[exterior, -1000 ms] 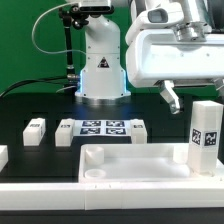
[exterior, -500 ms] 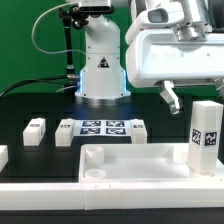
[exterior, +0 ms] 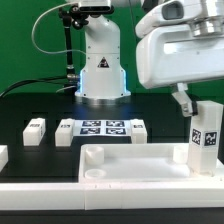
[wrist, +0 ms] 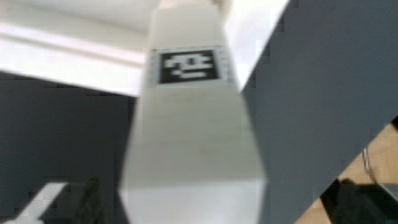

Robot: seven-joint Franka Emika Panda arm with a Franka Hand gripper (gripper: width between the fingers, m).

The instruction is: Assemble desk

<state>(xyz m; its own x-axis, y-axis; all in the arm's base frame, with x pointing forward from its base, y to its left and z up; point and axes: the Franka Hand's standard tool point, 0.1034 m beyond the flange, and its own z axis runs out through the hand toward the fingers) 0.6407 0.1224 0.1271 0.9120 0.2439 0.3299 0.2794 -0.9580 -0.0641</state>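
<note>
The white tabletop panel [exterior: 130,160] lies at the front with its raised rim up. One square white leg [exterior: 205,135] with black-and-white tags stands upright at its corner on the exterior view's right. My gripper [exterior: 187,106] hangs just over the top of that leg, a little to its left, with one dark finger [exterior: 183,99] showing. In the wrist view the tagged leg [wrist: 192,130] fills the middle and runs down between the jaws [wrist: 196,215], with a dark finger [wrist: 320,110] beside it. The jaws look open around it. Four more legs [exterior: 35,130] [exterior: 66,131] [exterior: 3,155] lie on the black table.
The marker board [exterior: 103,128] lies behind the tabletop panel, in front of the white robot base [exterior: 100,70]. A long low white rail [exterior: 110,190] runs along the front edge. A green wall stands behind.
My gripper has moved towards the exterior view's right and now hangs over the upright leg. The leg and the other parts have not moved.
</note>
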